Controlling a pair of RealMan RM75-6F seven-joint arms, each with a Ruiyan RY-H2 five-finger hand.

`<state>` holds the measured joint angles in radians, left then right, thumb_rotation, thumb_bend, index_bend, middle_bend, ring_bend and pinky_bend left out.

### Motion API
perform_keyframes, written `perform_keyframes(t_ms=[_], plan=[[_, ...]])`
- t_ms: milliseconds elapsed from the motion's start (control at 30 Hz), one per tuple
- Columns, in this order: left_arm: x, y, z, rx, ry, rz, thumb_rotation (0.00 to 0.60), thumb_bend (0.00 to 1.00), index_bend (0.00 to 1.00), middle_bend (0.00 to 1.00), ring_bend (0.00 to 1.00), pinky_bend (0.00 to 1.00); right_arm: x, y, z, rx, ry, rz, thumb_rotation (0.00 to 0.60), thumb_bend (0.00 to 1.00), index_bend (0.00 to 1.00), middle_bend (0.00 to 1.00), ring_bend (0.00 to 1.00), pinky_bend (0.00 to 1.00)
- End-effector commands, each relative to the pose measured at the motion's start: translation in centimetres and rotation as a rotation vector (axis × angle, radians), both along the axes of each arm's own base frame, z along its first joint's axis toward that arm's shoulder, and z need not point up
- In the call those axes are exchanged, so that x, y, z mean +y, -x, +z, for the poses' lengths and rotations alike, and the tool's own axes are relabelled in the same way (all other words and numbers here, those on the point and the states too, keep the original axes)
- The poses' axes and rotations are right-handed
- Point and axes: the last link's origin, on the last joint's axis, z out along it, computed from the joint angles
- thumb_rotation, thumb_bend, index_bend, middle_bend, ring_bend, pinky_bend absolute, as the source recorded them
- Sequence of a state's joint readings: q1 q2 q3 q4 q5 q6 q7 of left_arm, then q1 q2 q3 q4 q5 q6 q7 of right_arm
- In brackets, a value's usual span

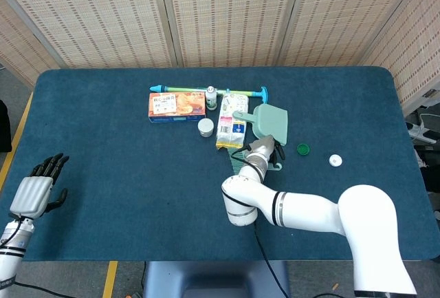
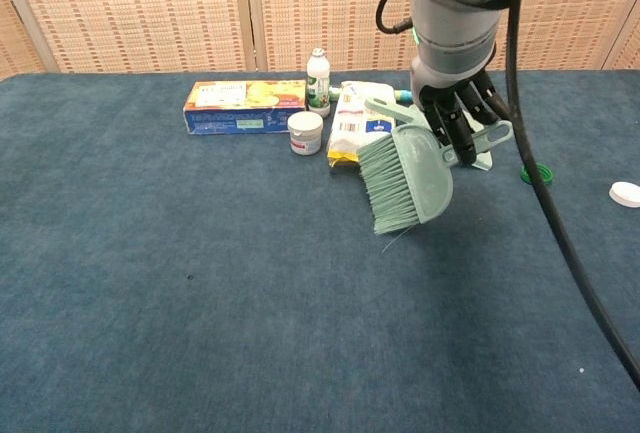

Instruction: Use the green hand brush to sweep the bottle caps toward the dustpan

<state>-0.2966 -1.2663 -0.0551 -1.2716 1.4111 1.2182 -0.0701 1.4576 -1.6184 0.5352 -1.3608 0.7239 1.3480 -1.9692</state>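
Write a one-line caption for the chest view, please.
Right hand holds the green hand brush with bristles angled down near the dustpan; white cap lies far right.

Matt plastic green hand brush [image 2: 408, 175] over a napped cloth table [image 2: 200, 283].

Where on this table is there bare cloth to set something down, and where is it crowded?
Bare: the near half in front of the orange box and brush, and the far left corner. Crowded: the far centre, where box, small bottle, white jar, packet and dustpan cluster. Two caps, green and white, dot the right.
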Motion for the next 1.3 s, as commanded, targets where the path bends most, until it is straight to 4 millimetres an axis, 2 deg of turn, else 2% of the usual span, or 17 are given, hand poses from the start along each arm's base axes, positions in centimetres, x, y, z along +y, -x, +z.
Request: perform_keyframes(t_ms=[33,500,767,900,1133,1300], plan=[[0.0,0.0,0.0,0.001,0.0,0.001,0.6,0.46,0.0,0.0,0.05,0.17,-0.2,0.7,-0.2,0.023,-0.002,0.0,0.6,0.4,1.0,0.89,0.61,0.52],[0.1,0.0,-0.2,0.007,0.004,0.004,0.6,0.47,0.0,0.0,0.05,0.17,-1.6,4.1,0.3,0.146,0.041,-0.036,0.6,0.4,1.0,0.89,0.61,0.52],[0.2,0.1,-0.3,0.012,0.008,0.009,0.6,0.46,0.0,0.0,0.05,0.17,-2.3,6.1,1.8,0.167,0.076,-0.084,0.6,0.4,1.0,0.89,0.61,0.52],[0.2,0.1,-0.1,0.011,0.002,0.009,0.6,0.46,0.0,0.0,0.05,0.17,-2.2,6.4,2.9,0.127,0.07,-0.081,0.6,0.4,1.0,0.89,0.61,0.52],[0.3,0.2,0.0,0.01,-0.007,0.015,0.6,0.47,0.0,0.0,0.05,0.17,-0.7,6.9,7.2,0.001,0.071,-0.092,0.6,0.4,1.0,0.89,0.61,0.52],[0.4,0.1,-0.5,0.018,0.007,0.009,0.6,0.46,0.0,0.0,0.05,0.17,-1.0,6.1,7.4,-0.15,0.084,-0.083,0.6,0.4,1.0,0.89,0.61,0.52]])
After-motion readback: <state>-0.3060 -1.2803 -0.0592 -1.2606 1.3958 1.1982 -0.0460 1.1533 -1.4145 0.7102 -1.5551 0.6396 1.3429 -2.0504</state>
